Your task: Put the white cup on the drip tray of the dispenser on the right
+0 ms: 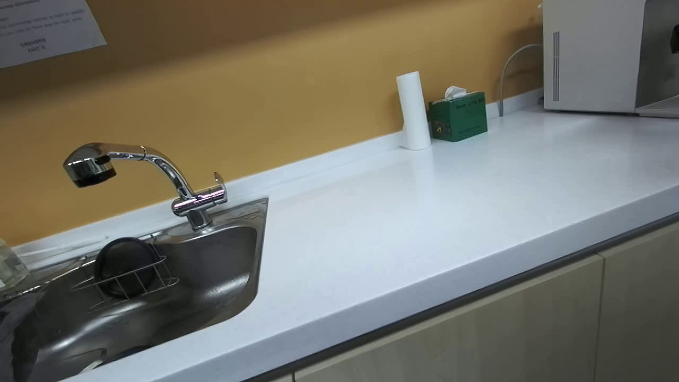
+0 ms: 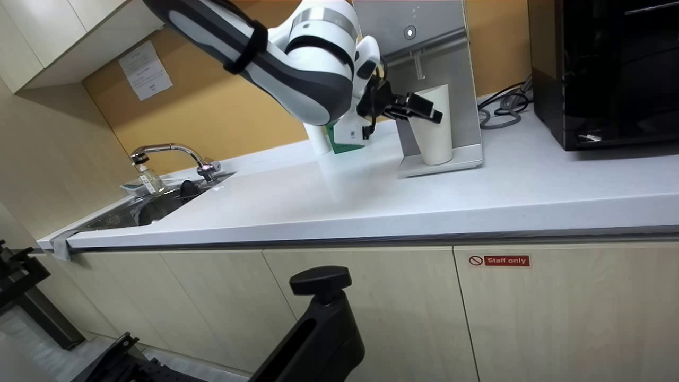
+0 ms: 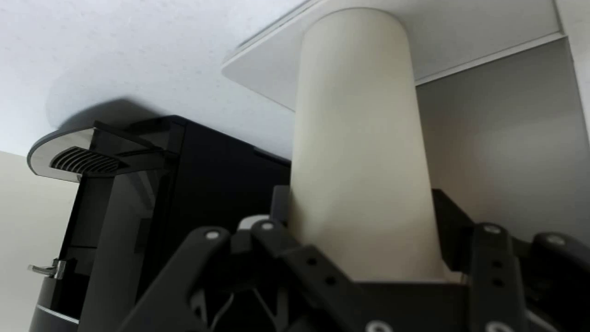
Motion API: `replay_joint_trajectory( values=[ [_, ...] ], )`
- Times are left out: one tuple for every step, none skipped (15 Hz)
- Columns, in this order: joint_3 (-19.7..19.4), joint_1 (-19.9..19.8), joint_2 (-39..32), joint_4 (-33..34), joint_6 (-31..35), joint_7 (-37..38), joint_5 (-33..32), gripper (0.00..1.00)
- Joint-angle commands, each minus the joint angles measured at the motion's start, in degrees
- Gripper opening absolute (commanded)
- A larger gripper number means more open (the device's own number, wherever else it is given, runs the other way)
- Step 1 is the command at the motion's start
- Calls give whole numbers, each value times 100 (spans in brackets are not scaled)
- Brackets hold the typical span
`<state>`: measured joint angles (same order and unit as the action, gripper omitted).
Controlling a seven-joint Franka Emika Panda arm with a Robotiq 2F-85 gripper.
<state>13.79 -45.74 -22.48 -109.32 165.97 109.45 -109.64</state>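
Note:
The white cup (image 2: 436, 143) is plain and tapered, wider at the rim. It stands upright on the drip tray (image 2: 468, 156) of the grey dispenser (image 2: 390, 29), below the spout. In the wrist view the cup (image 3: 359, 129) has its base on the pale tray (image 3: 479, 39). My gripper (image 3: 362, 219) has one finger pad on each side of the cup near its rim, and both pads appear to touch it. In an exterior view the gripper (image 2: 428, 110) reaches in from the left, with one finger across the cup's front and the other hidden. The cup is hidden in an exterior view showing the dispenser's side (image 1: 591, 58).
A black machine (image 2: 610, 74) stands right of the dispenser and also shows in the wrist view (image 3: 216, 166). Cables (image 2: 504, 109) lie between them. A white paper roll (image 1: 415, 114), green tissue box (image 1: 460, 118) and sink (image 1: 228, 260) with faucet (image 1: 170, 170) are farther left.

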Motion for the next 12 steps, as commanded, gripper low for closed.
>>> replay_joint_trajectory(
  values=[
    [54,-55,-92,188,137,356,-323,93],
    [55,-56,-89,184,147,376,-347,95],
    [55,-55,-75,171,152,377,-355,99],
    [46,-54,-51,131,152,334,-285,100],
    [47,-51,-36,121,163,323,-303,100],
    [44,-40,-6,93,139,310,-299,100],
    [40,-31,32,46,127,266,-252,100],
    [37,-23,57,15,116,224,-241,100],
    [30,-11,101,-44,96,166,-200,100],
    [24,3,141,-95,70,116,-172,100],
    [22,16,206,-166,47,86,-175,100],
    [19,34,264,-232,-2,62,-180,100]
  ],
)
